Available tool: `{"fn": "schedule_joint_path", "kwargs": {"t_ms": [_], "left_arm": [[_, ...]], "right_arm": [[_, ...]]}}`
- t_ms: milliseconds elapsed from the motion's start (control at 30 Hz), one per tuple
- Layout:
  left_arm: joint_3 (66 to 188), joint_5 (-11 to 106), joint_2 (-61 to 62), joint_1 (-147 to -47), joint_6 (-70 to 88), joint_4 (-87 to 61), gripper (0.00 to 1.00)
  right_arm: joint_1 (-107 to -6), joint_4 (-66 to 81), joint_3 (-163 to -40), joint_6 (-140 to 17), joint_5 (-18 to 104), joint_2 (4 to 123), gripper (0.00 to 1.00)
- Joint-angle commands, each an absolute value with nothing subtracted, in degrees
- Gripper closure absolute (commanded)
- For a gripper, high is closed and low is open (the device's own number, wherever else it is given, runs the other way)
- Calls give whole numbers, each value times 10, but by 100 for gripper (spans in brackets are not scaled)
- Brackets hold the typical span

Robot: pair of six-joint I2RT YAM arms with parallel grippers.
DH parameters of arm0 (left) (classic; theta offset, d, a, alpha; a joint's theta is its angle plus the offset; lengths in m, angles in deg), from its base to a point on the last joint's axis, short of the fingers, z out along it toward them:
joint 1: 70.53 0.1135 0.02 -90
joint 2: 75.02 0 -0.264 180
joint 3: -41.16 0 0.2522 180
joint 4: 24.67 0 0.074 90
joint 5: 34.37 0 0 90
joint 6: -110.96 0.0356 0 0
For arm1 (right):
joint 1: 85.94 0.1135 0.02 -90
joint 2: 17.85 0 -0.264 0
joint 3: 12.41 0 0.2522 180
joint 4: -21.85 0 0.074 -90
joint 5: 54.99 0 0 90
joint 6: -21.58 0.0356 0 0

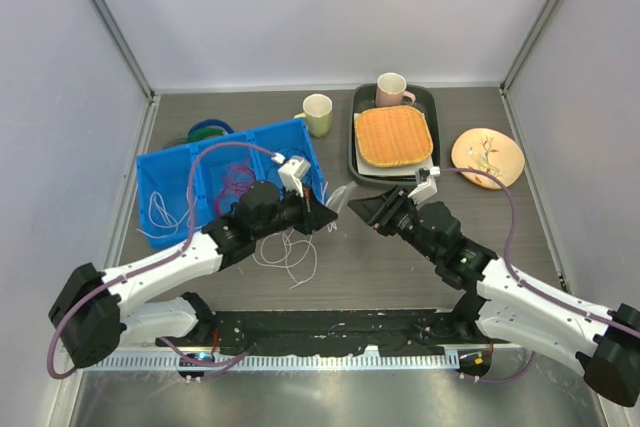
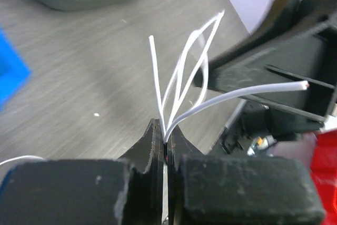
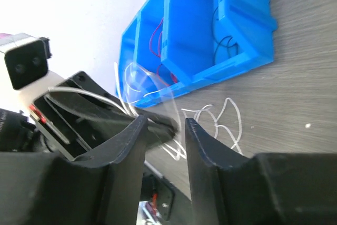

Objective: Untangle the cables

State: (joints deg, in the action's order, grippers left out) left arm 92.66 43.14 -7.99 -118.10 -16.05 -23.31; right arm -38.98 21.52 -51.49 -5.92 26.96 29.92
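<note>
Left jaws are pinched tight on a few strands of white cable point(image 2: 179, 77), which fan up out of the tips. Right jaws stand just beside them, partly open, gripping nothing I can see. More white loops point(image 1: 290, 252) lie on the table point(image 1: 380, 277) beside the blue bin point(image 1: 170, 172), which has red cable point(image 1: 238, 182) inside. Strands between the two arms look blurry.

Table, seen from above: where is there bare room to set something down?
Bare tabletop lies between the white cables and the right arm, and between the plate and the right arm. Crowded: where left tool and right tool meet, between blue bin and tray.
</note>
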Motion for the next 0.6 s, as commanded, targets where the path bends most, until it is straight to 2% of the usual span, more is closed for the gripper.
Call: {"fn": "schedule_joint_path", "kwargs": {"t_ms": [0, 67, 167, 233, 300, 400, 567], "left_arm": [[955, 626, -134, -1178, -155, -114, 100], [981, 683, -142, -1177, -159, -33, 100], [1019, 828, -145, -1164, -196, 71, 100], [1040, 929, -146, -1132, -224, 162, 100], [1061, 950, -157, -1091, -257, 226, 100], [1054, 928, -199, -971, -267, 248, 100], [1041, 958, -247, -852, -268, 271, 100]], "right_arm": [[-389, 136, -546, -154, 234, 242, 56], [-389, 133, -532, -183, 238, 207, 54], [-388, 121, -515, -207, 238, 184, 43], [-389, 116, -511, -237, 257, 188, 39], [-389, 121, -512, -258, 274, 212, 37], [-389, 157, -510, -264, 291, 257, 35], [-389, 193, -512, -276, 296, 324, 33]]}}
